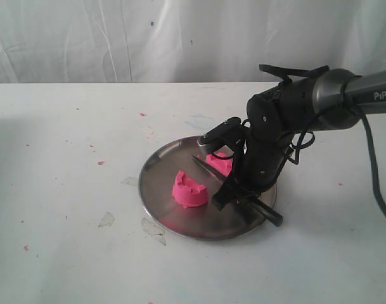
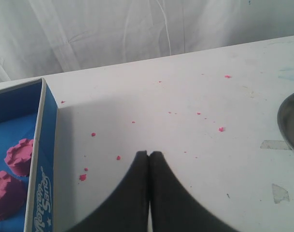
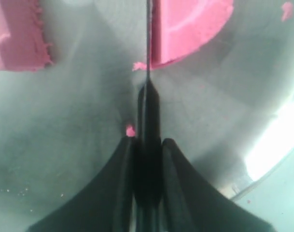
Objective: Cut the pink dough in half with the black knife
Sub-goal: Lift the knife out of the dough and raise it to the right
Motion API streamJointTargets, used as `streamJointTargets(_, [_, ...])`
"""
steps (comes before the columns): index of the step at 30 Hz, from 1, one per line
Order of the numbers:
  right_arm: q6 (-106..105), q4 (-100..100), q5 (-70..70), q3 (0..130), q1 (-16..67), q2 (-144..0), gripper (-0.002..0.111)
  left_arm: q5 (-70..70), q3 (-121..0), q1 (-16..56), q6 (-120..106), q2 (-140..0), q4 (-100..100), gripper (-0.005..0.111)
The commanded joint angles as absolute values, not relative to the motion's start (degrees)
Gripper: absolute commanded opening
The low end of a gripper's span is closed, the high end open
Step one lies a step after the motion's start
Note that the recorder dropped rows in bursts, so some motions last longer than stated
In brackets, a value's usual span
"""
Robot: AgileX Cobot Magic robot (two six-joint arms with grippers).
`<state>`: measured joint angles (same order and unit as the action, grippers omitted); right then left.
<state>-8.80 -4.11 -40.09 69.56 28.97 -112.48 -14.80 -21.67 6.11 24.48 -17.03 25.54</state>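
The pink dough lies in two halves on the steel plate [image 1: 160, 183]: one half [image 1: 190, 190] toward the plate's middle, the other [image 1: 219, 163] behind the knife. The black knife [image 1: 208, 168] runs between them, its blade low over the plate. My right gripper [image 1: 234, 193] is shut on the knife's handle. In the right wrist view the knife [image 3: 147, 106] points away from the gripper [image 3: 147, 141], with a dough half on either side [image 3: 16, 38] [image 3: 185, 29]. My left gripper [image 2: 149, 153] is shut and empty over the white table, out of the exterior view.
A blue box [image 2: 44, 159] holding moulded pink shapes [image 2: 19, 157] sits by the left gripper. The plate's rim [image 2: 291, 121] shows at the edge of the left wrist view. Pink crumbs [image 2: 82, 177] and tape scraps [image 1: 106, 220] dot the table.
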Motion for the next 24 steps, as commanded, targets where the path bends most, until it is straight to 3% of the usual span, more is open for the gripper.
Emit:
streamJointTargets(1, [-14.4,-0.9,-43.7,68.9,28.6,-113.7,0.000,-14.7,-21.4,5.9,24.2,-16.6,26.1,0.000])
streamJointTargets(15, [-30.9,17.0,-51.2,70.8,28.6,-113.2,0.000,-14.6,-21.4,5.9,24.2,-16.6,26.1,0.000])
streamJointTargets(24, [-31.0,17.0,-51.1,70.9,28.6,-113.1,0.000,-14.6,-21.4,5.9,24.2,-16.6,26.1,0.000])
